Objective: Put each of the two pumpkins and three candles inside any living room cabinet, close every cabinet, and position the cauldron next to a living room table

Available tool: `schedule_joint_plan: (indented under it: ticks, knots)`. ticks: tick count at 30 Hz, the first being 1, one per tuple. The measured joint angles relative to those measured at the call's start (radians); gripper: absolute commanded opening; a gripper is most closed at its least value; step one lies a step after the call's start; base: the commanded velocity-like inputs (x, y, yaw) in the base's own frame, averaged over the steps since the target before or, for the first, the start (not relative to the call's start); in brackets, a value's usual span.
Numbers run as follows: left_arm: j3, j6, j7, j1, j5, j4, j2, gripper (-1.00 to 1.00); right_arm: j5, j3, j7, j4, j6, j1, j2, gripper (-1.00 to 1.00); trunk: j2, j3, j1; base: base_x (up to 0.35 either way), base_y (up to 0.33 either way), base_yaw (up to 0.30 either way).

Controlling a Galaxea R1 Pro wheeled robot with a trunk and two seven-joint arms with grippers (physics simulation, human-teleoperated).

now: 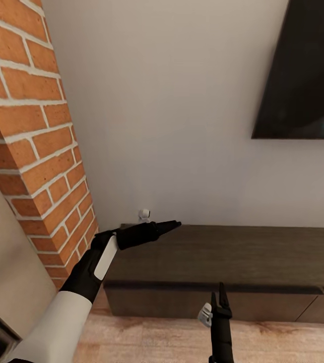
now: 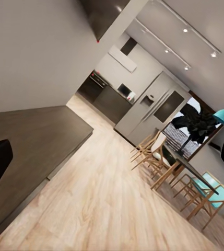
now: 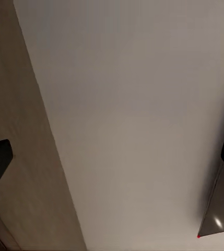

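— Where is the long, low dark-brown wooden cabinet [image 1: 222,262] lying from the arms?

— Straight ahead against the pale wall, its long axis running across the view, drawer fronts looking shut. The left gripper [image 1: 174,225] is hovering over its top near the red brick column [image 1: 30,151]; the right gripper [image 1: 220,298] is pointing up just before the front edge, so it seems nearer the drawers.

— And the hands?

— Both are showing fingers spread apart, holding nothing.
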Motion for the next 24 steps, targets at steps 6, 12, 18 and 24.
schedule_joint_plan:
  ticks: [6,12,18,24]
  knots:
    - [0.0,0.0,0.0,0.0,0.0,0.001,0.0,1.0,0.0,0.003,0.008,0.013,0.003,0.0,0.003,1.0,-0.042,-0.019,0.023,0.0,0.0,0.0]
    - [0.0,0.0,0.0,0.0,0.0,0.001,0.0,1.0,0.004,0.003,0.011,0.025,0.002,0.0,0.005,1.0,-0.084,-0.038,0.046,0.0,0.0,0.0]
    - [0.0,0.0,0.0,0.0,0.0,0.001,-0.001,1.0,0.004,0.003,0.011,0.026,0.001,0.0,0.005,1.0,-0.126,-0.056,0.069,0.0,0.0,0.0]
    - [0.0,0.0,0.0,0.0,0.0,0.001,-0.001,1.0,0.005,0.002,0.012,0.028,0.001,0.0,0.005,1.0,-0.168,-0.075,0.092,0.0,0.0,0.0]
